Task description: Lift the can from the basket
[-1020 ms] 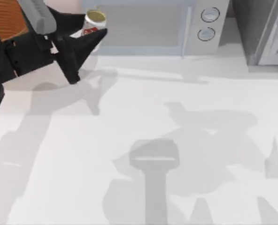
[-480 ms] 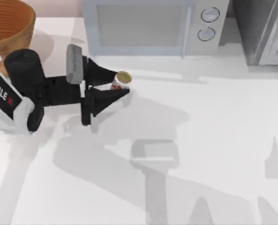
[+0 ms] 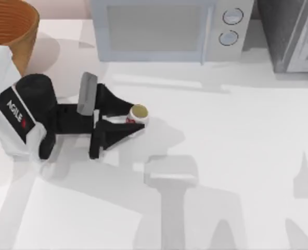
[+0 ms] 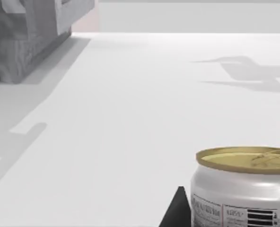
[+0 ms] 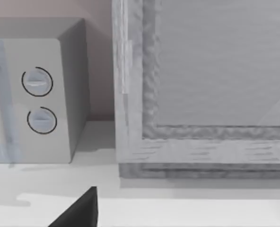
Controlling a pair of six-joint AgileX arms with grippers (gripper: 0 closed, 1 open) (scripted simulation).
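Basket (image 3: 20,36): wicker, orange-brown, at the table's (image 3: 232,156) far left corner, no can inside. Left gripper (image 3: 134,121): low over the table, well apart from the basket, toward the left of the middle; two black fingers clamped on the can (image 3: 138,113), one on each side. Can: short, gold-topped, whitish wall with red marking, upright between those fingers, out of the basket; from the left wrist view, gold lid and printed wall close up (image 4: 244,187), whether resting on the table or just above it not clear. Microwave (image 3: 169,28): along the far edge, middle, two round dials at its right end. Grey cabinet (image 3: 294,34): far right corner. Right gripper (image 5: 78,213): one dark fingertip seen facing microwave and cabinet; fingers apart or together cannot be told. Task status, judged: removal from basket done, can held clear of it; nothing left but the hold or a set-down.
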